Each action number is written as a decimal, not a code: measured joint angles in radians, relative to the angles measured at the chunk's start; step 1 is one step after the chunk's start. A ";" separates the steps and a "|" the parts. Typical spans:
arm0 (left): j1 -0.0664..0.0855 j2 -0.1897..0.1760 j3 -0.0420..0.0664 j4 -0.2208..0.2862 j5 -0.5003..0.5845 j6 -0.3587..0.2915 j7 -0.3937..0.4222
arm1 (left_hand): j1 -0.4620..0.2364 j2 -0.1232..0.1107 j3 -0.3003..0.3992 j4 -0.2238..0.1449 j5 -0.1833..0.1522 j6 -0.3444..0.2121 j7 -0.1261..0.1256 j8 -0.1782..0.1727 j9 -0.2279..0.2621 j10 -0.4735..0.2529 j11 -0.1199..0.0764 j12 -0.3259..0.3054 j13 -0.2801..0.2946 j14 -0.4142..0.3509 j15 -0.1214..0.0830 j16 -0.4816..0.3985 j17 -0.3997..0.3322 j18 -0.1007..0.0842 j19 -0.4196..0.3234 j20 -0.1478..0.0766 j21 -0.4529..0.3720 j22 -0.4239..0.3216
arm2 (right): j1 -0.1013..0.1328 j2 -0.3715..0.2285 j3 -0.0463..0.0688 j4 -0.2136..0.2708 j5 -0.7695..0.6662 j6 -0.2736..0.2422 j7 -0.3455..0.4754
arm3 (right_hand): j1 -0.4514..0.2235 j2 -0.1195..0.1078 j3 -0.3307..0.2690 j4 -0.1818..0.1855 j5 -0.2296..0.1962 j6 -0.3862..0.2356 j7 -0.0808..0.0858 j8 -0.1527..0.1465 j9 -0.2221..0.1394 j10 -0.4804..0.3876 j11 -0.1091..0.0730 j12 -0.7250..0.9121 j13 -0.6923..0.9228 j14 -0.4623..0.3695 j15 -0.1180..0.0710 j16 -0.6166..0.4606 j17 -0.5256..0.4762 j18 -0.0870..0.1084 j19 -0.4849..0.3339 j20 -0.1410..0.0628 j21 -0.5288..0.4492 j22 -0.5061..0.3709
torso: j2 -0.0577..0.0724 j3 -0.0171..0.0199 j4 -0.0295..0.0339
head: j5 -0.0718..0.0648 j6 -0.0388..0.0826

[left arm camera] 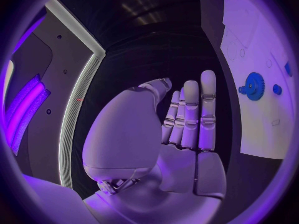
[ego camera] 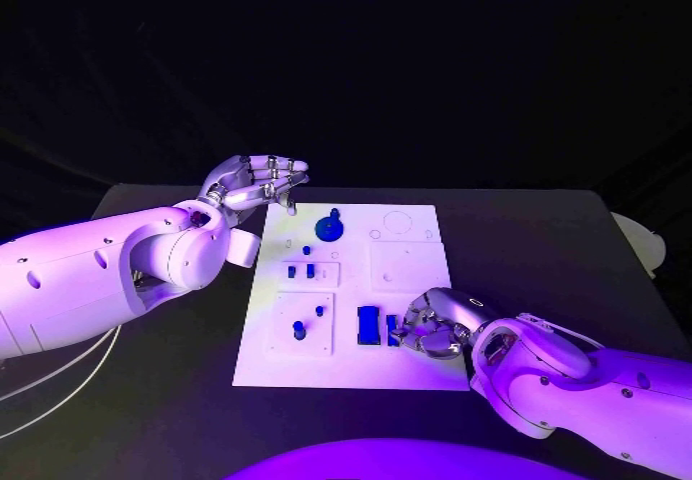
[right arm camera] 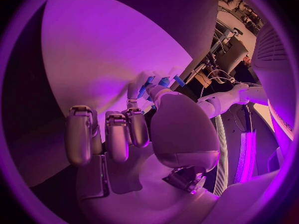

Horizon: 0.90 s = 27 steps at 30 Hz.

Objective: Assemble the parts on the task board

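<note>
The white task board (ego camera: 408,268) lies mid-table. A blue gear (ego camera: 332,228) (left arm camera: 253,86) stands near its far edge, with small blue pegs (ego camera: 306,250) below it. Two blue bars (ego camera: 369,325) lie near the front edge. My right hand (ego camera: 433,325) (right arm camera: 143,129) hovers over the board's near right. Its curled fingertips are above the narrower blue bar (ego camera: 392,333) (right arm camera: 147,88), but they do not grip it. My left hand (ego camera: 257,182) (left arm camera: 181,129) hovers above the board's far left corner, fingers extended, holding nothing.
The black table (ego camera: 548,240) surrounds the board on all sides. More blue pegs (ego camera: 299,328) stand in a raised white block at the board's near left. A pale object (ego camera: 646,240) lies at the table's right edge.
</note>
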 measured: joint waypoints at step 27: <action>-0.009 0.047 -0.012 -0.067 0.040 -0.002 0.030 | -0.041 -0.007 -0.028 0.028 0.000 0.014 -0.013 0.029 0.002 0.013 -0.016 0.032 -0.002 -0.071 -0.001 -0.042 -0.038 0.000 -0.055 0.004 -0.070 -0.035 | 0.149 0.018 0.008 -0.274 0.553 -0.075 0.525 | 0.172 0.000 0.001 -0.020 -0.063 -0.165 0.088 -0.106 -0.036 -0.400 0.076 -0.697 -0.276 -0.157 0.061 -0.409 -0.382 0.133 -0.312 0.050 -0.955 -0.076 | -0.033 -0.0127 0.0023 | -0.031 0.074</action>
